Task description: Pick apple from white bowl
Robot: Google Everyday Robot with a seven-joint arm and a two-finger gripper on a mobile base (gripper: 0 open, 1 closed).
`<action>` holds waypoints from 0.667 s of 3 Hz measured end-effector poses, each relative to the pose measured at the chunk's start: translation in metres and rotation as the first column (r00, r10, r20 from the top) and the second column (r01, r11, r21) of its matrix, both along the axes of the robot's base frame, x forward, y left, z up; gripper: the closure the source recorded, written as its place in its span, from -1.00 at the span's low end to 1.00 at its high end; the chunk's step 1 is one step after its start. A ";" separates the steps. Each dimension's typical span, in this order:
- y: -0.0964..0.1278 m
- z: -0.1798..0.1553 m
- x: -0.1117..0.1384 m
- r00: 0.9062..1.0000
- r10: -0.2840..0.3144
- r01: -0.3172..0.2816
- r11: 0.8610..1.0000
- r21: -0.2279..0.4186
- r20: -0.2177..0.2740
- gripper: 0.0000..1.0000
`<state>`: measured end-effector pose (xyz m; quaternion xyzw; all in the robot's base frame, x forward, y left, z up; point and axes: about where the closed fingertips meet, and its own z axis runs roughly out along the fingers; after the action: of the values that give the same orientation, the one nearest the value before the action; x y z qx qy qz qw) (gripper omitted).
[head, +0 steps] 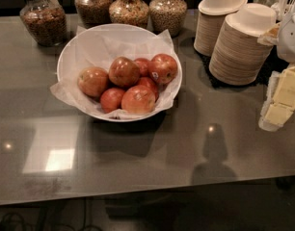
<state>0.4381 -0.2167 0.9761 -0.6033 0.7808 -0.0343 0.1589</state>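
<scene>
The white bowl (73, 52) stands on the grey counter at the upper left of centre. It is wide, shallow and lined with crumpled white paper. Several apples are piled in it. A large red apple with a yellow-orange blush (138, 99) lies at the front of the pile. A red apple with a small pale sticker (163, 68) lies at the right. Smaller dark-red apples lie between them. A white part that looks like my gripper (289, 30) shows at the right edge, well to the right of the bowl and apart from it.
Several glass jars of grains and nuts (129, 8) stand behind the bowl. Two stacks of tan paper bowls (239, 44) stand at the back right. My gripper's pale yellow finger shows at the right edge. The counter's front edge (138, 194) runs along the bottom.
</scene>
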 end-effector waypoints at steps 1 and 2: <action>0.000 0.000 0.000 1.000 0.000 0.000 1.000 0.000 0.000 -1.00; 0.016 -0.001 0.012 0.999 0.016 -0.017 0.999 0.029 0.032 -1.00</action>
<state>0.4500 -0.2008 0.9752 -0.6066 0.7737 -0.0312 0.1802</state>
